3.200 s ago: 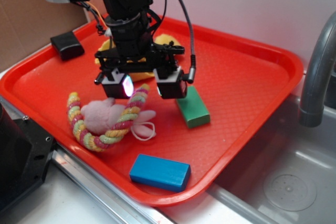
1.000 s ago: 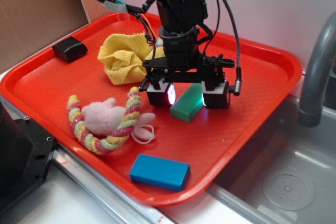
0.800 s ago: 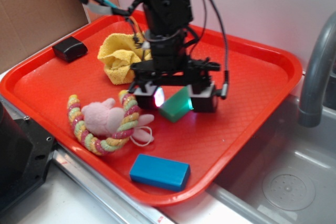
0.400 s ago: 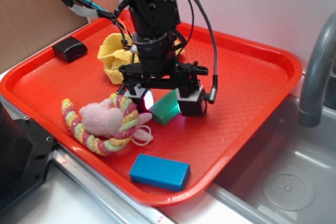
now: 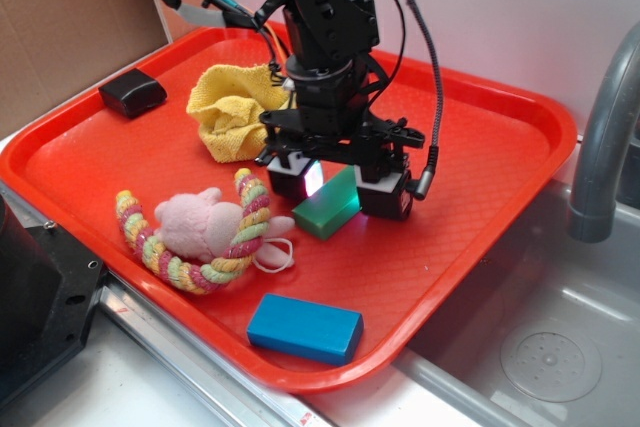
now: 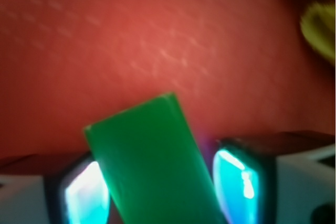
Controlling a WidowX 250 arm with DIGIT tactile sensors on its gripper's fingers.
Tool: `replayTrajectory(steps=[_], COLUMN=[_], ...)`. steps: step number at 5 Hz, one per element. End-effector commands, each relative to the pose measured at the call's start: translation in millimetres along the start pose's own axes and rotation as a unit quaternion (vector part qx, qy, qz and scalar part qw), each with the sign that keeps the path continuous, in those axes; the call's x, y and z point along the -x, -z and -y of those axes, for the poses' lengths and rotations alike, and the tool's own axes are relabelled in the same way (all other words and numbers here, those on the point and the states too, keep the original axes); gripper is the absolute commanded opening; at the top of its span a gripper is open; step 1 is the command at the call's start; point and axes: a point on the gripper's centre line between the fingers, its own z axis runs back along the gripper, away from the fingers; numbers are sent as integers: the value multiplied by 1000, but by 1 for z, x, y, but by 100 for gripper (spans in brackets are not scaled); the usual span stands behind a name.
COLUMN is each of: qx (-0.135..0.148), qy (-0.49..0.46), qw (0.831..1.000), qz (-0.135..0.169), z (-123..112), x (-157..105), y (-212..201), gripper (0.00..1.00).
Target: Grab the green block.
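Note:
The green block (image 5: 328, 206) lies tilted on the red tray (image 5: 470, 162), with its upper end between my gripper's fingers. My gripper (image 5: 340, 192) points down over it, and its lit pads press the block's long sides. In the wrist view the green block (image 6: 152, 161) fills the gap of the gripper (image 6: 163, 192); the left pad (image 6: 86, 195) and the right pad (image 6: 233, 184) sit against its sides. The block stands skewed to the pads.
A pink plush toy in a striped rope ring (image 5: 195, 230) lies just left of the gripper. A blue block (image 5: 304, 328) sits near the tray's front rim. A yellow cloth (image 5: 232, 107) and a small black object (image 5: 130, 92) lie behind. A grey faucet (image 5: 603, 147) and sink (image 5: 545, 352) are at right.
The gripper swung left toward the plush with the green block between its fingers, then came back right. Its fingers now stand closer together on the block, and the plush was nudged slightly.

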Motion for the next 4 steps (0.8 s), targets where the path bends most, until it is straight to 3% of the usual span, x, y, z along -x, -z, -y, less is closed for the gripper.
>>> replayTrajectory(steps=[1, 3, 4], qx=[2, 2, 4], qy=[91, 87, 98], qw=[995, 996, 995], qz=[47, 36, 33], z=[-39, -91, -101], x=[-32, -162, -164], y=[-67, -142, -146], gripper=[0, 0, 0])
